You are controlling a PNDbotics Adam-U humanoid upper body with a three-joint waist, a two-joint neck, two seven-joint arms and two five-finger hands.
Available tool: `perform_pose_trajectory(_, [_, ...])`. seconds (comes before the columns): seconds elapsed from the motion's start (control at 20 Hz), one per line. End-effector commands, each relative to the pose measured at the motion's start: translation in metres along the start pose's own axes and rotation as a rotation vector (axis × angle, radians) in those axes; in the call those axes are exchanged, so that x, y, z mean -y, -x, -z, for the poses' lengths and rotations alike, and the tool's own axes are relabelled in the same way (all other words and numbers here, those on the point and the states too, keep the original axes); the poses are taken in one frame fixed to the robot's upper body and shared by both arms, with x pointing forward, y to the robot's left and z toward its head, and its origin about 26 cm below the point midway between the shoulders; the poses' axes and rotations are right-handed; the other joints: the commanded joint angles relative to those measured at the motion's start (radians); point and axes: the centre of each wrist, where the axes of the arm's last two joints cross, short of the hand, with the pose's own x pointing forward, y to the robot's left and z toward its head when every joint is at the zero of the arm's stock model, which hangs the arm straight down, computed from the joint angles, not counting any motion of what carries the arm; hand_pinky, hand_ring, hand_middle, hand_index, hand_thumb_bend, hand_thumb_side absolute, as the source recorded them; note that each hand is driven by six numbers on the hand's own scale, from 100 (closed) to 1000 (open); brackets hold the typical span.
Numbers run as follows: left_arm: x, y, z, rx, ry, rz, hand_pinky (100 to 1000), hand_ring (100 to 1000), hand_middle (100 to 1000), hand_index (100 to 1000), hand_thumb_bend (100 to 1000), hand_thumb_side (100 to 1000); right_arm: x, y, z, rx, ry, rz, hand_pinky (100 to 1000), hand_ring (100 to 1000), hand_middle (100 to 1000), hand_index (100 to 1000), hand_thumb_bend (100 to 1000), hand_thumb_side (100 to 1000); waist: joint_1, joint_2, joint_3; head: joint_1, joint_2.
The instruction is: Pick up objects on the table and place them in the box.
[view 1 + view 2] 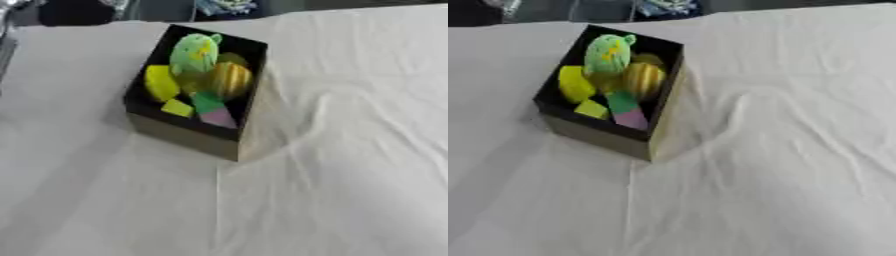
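Note:
A black box (144, 85) with tan outer walls stands on the white cloth, left of centre. Inside it lie a green plush toy (195, 52) with yellow marks, a striped golden-yellow round thing (229, 80), a yellow rounded piece (160, 82), a small yellow-green block (177, 107), and a green and pink block (212, 111). Neither hand shows in either view.
A wrinkled white cloth (780, 165) covers the table, with folds running to the right of the box. Dark and bluish shapes (223, 6) sit beyond the table's far edge.

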Motion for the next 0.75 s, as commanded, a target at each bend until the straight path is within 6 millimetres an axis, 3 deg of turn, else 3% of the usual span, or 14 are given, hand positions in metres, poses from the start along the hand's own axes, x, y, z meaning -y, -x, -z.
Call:
perform_pose_trajectory(0.05, [-0.026, 0.002, -0.018, 0.008, -0.247, -0.074, 788, 767, 754, 882, 100, 439, 0.009, -0.008, 0.002, 0.028, 0.022, -0.031, 848, 797, 631, 764, 100, 773, -0.002, -0.028, 0.002, -0.002, 0.005])
perform_pose_trajectory(0.15, [-0.025, 0.009, -0.028, -0.005, -0.346, -0.135, 778, 756, 740, 921, 100, 479, 0.010, -0.007, 0.001, 0.027, 0.029, -0.029, 849, 797, 631, 763, 100, 772, -0.008, -0.024, 0.003, 0.000, 0.005])
perform_pose_trajectory(0.75, [-0.009, 0.041, -0.057, -0.031, -0.706, -0.347, 784, 788, 777, 918, 100, 512, 0.006, 0.004, -0.009, 0.073, 0.108, 0.019, 850, 795, 629, 757, 100, 736, -0.039, -0.001, 0.004, 0.000, 0.003])
